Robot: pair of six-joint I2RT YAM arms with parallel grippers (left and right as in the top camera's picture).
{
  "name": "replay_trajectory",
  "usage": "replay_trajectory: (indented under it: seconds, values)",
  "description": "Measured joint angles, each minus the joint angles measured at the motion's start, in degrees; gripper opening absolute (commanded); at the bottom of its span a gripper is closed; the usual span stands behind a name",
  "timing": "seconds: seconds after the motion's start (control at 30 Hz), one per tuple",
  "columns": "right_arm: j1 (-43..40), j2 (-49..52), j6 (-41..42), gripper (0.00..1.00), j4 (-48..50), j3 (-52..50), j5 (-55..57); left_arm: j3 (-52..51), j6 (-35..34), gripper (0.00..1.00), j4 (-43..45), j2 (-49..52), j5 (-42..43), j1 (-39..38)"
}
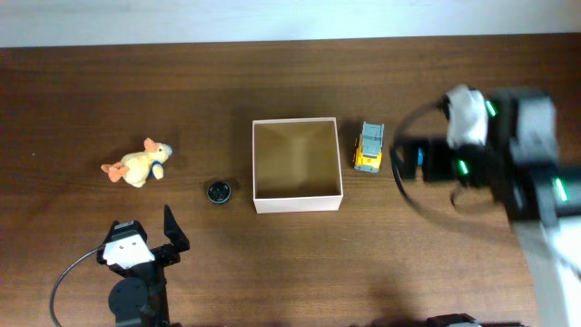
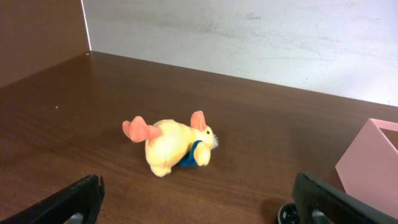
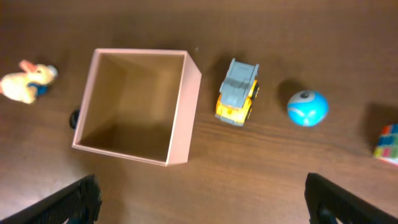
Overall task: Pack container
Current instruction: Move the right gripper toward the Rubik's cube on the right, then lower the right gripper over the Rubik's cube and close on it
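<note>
The container [image 1: 298, 202], a square box with white walls and a tan inside, stands empty mid-table; it also shows in the right wrist view [image 3: 180, 118] and its corner in the left wrist view [image 2: 370, 162]. A yellow plush duck [image 1: 138, 164] lies to its left. A yellow-grey toy truck [image 1: 369, 146] stands just right of it. My left gripper [image 1: 145, 234] is open and empty near the front edge, facing the duck [image 2: 171, 144]. My right gripper [image 1: 413, 163] is open and empty, raised above the table right of the truck [image 3: 237, 92].
A small black wheel [image 1: 219, 191] lies between the duck and the box, close to my left gripper's right finger [image 2: 289, 213]. A blue ball [image 3: 307, 107] and a multicoloured cube [image 3: 388, 143] lie right of the truck. A pale wall stands behind the table.
</note>
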Motion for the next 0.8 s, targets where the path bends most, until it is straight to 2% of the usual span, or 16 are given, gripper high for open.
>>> replay_trajectory:
  seconds: [0.33, 0.57, 0.8]
  values:
    - [-1.9, 20.7, 1.1, 0.99, -0.1, 4.2, -1.6, 0.0, 0.0, 0.99, 0.0, 0.0, 0.0, 0.0]
    - [-10.3, 22.0, 1.0, 0.99, -3.9, 4.7, 3.3, 0.0, 0.0, 0.99, 0.0, -0.1, 0.0, 0.0]
    - [-20.3, 22.0, -8.2, 0.99, -4.8, 5.0, 10.5, 0.0, 0.0, 0.99, 0.0, -0.1, 0.0, 0.0]
